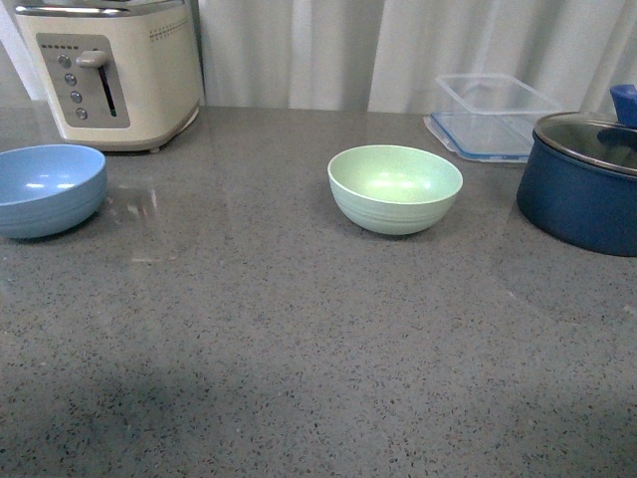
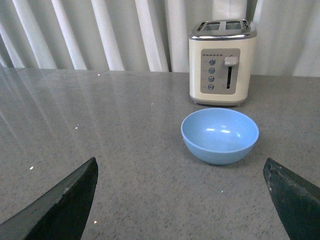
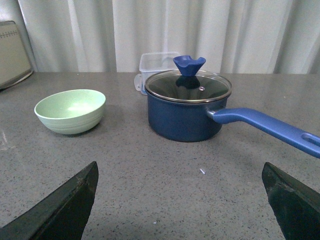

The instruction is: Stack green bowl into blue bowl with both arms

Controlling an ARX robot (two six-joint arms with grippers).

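1. Left tool (image 2: 180,161): gapes wide apart, with one dark pointed finger (image 2: 65,205) at each lower corner of the left wrist view; hovers above the grey speckled surface (image 1: 299,349), touching nothing.
2. Right tool (image 3: 180,164): likewise spread wide, dark fingers (image 3: 290,200) far apart in the right wrist view; hangs over bare surface, clear of every object.
3. Blue bowl (image 1: 45,189): sits upright and empty at the far left of the front view, partly cut off by the edge; lies ahead of the left tool, between its spread fingers in the wrist view, not touched.
4. Green bowl (image 1: 395,189): sits upright and empty near the middle of the surface, slightly right of centre; well apart from the blue bowl; shows faint ridges near its base.
5. Cream toaster (image 1: 114,70): stands just behind the blue bowl, lever and round buttons facing front.
6. Dark navy pot (image 1: 582,194): stands to the right of the green bowl, near but apart; carries a glass lid with a blue knob and a long blue handle (image 3: 270,127).
7. Clear plastic container (image 1: 493,115): rests behind the pot, towards the back.
8. Pale pleated curtain (image 1: 299,50): closes off the background.
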